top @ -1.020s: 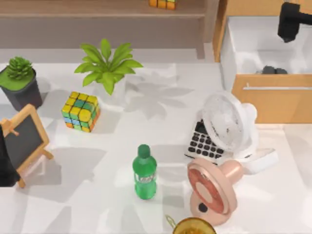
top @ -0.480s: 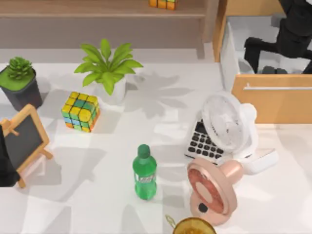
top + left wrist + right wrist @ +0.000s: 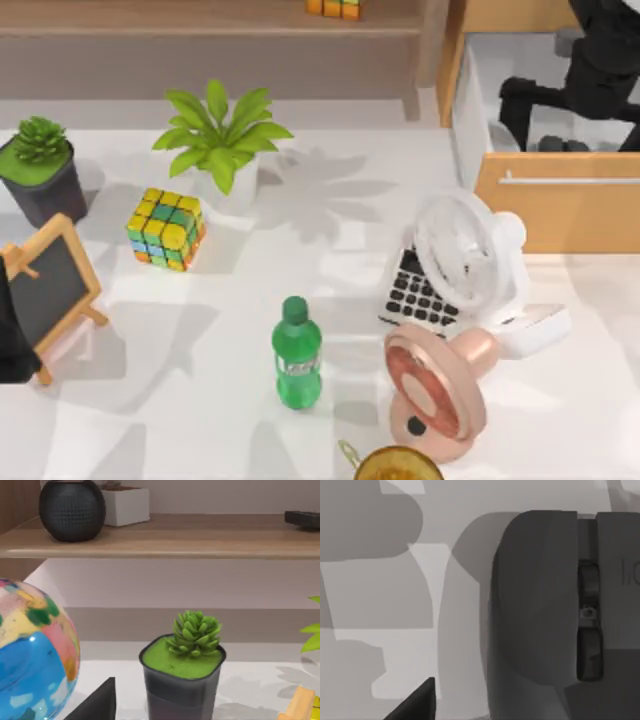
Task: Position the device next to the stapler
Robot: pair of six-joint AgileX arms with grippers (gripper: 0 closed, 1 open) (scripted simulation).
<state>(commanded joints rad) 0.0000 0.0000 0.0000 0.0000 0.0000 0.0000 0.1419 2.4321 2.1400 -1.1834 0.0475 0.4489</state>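
Place: a rendered home-office desk
Signs: calculator [image 3: 418, 292], desk fans — white [image 3: 468, 255] and pink [image 3: 436, 388] — open drawer [image 3: 545, 110], shelf [image 3: 160, 540], potted succulent [image 3: 183, 672]

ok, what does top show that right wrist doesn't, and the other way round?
Top, not right wrist: the open drawer's front, right hand over the drawer, white fan, pink fan, calculator, bottle, cube, left arm parked at the left edge.
Right wrist, not top: the device's wheel close up, and one fingertip.
Both: the device lying on the drawer floor.
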